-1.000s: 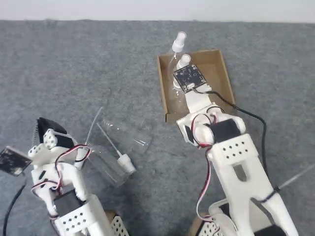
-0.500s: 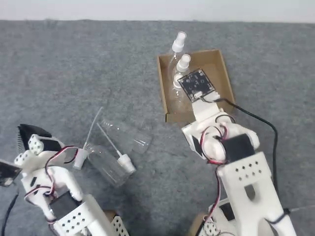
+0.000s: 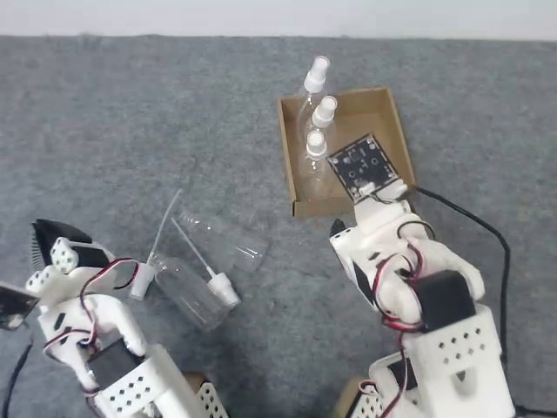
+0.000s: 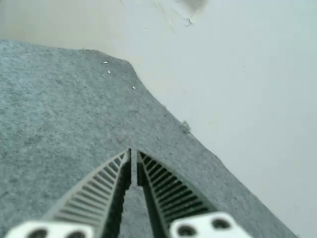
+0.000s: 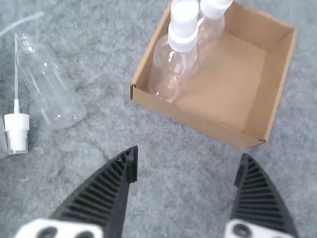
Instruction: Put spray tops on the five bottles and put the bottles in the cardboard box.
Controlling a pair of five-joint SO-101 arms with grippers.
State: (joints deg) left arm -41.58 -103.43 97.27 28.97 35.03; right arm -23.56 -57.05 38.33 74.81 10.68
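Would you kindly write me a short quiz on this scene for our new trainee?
1. In the high view, how many capped bottles stand at the cardboard box?
2. True or false: the right gripper is shut on a bottle.
3. The two uncapped bottles are: A) in the box, B) lying on the grey carpet, C) upright behind the box.
Key: 1. three. 2. false, it is open and empty. 3. B.

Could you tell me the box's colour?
The cardboard box is plain brown, clearest in right wrist view.
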